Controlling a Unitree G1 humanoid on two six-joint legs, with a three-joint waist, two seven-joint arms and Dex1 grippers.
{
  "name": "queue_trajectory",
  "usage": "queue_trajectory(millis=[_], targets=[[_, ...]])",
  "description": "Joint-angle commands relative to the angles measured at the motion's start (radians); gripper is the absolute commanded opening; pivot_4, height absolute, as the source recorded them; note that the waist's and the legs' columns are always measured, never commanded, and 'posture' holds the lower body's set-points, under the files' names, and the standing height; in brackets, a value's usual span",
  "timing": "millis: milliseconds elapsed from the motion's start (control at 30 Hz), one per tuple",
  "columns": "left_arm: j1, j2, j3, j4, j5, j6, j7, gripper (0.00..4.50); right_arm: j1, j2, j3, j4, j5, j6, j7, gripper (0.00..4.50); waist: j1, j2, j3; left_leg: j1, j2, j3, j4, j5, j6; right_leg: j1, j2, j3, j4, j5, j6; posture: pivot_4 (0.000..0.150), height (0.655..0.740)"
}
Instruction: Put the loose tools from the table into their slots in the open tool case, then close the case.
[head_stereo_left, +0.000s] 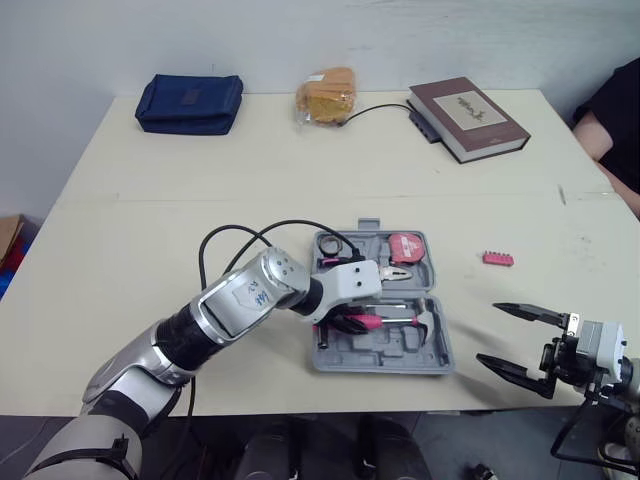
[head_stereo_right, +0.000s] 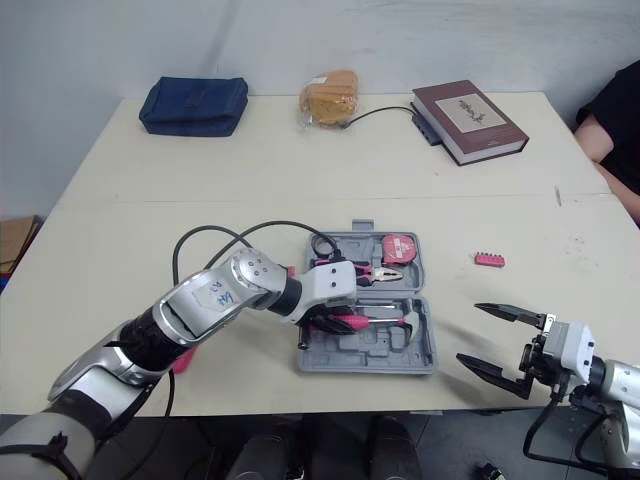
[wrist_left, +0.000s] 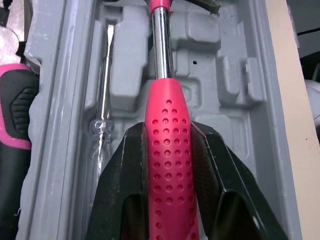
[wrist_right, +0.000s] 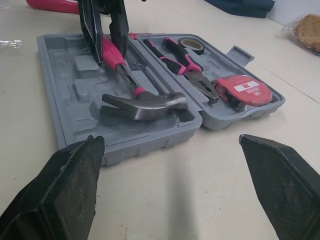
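Left tool (wrist_left: 167, 134) is clenching the pink handle of the hammer (wrist_right: 143, 103), which is lying in the near half of the open tool case (head_stereo_left: 385, 358). Right tool (head_stereo_left: 489, 333) is hanging spread wide, gripping nothing, beside the case. Pink bit strip (head_stereo_left: 497, 259) is lying loose on the counter (head_stereo_left: 150, 220). Tape measure (head_stereo_left: 407, 247) label is unreadable.

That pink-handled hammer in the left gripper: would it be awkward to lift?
Probably head-heavy: the hammer has a chunky metal head on a thin shaft, so it may droop in the left gripper. The dimpled pink grip should resist slipping. It looks rigid, not fragile.
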Motion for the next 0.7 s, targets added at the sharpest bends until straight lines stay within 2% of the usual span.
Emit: queue_trajectory(millis=[33, 400, 467, 600, 633, 667, 700], targets=[[-0.03, -0.024, -0.01, 0.023, 0.036, -0.01, 0.001, 0.53, 0.012, 0.021, -0.021, 0.017, 0.015, -0.043, 0.013, 4.5, 0.001, 0.0, 0.0, 0.0, 0.0, 0.0, 0.0, 0.0, 0.0, 0.0, 0.0, 0.0, 0.0, 0.0, 0.0, 0.15, 0.74], [-0.04, -0.027, -0.026, 0.047, 0.074, -0.03, -0.05, 0.53, -0.014, 0.033, -0.005, 0.048, 0.008, -0.063, 0.013, 4.5, -0.001, 0.0, 0.0, 0.0, 0.0, 0.0, 0.0, 0.0, 0.0, 0.0, 0.0, 0.0, 0.0, 0.0, 0.0, 0.15, 0.74], [-0.042, -0.029, -0.025, 0.046, 0.081, -0.036, -0.053, 1.58, -0.018, 0.034, -0.003, 0.054, 0.007, -0.065, 0.014, 4.5, -0.001, 0.0, 0.0, 0.0, 0.0, 0.0, 0.0, 0.0, 0.0, 0.0, 0.0, 0.0, 0.001, 0.0, 0.0, 0.15, 0.74], [-0.043, -0.017, -0.017, 0.018, 0.106, -0.1, -0.067, 3.24, -0.026, 0.035, 0.004, 0.068, 0.003, -0.073, 0.018, 4.5, 0.0, 0.0, 0.0, 0.0, 0.0, 0.0, 0.001, 0.0, 0.0, 0.001, 0.0, 0.0, 0.001, 0.0, 0.0, 0.15, 0.74], [-0.044, -0.01, -0.014, 0.005, 0.108, -0.103, -0.074, 3.81, -0.029, 0.035, 0.006, 0.071, 0.002, -0.075, 0.019, 4.5, 0.0, 0.0, 0.0, 0.0, 0.0, 0.0, 0.001, 0.0, 0.0, 0.001, -0.001, 0.0, 0.001, 0.0, 0.0, 0.15, 0.74], [-0.041, -0.01, 0.011, -0.015, 0.098, -0.115, -0.079, 4.08, -0.035, 0.035, 0.007, 0.077, 0.001, -0.076, 0.019, 4.5, -0.001, 0.0, 0.0, 0.0, 0.0, 0.0, 0.002, 0.0, 0.0, 0.001, -0.001, 0.0, 0.001, 0.0, 0.0, 0.15, 0.74], [-0.033, -0.017, 0.044, -0.035, 0.075, -0.12, -0.083, 4.08, -0.041, 0.034, 0.01, 0.084, -0.001, -0.077, 0.02, 4.5, -0.001, 0.0, 0.0, 0.0, 0.0, 0.0, 0.002, 0.0, 0.0, 0.001, 0.0, 0.0, 0.001, 0.0, 0.0, 0.15, 0.74]])
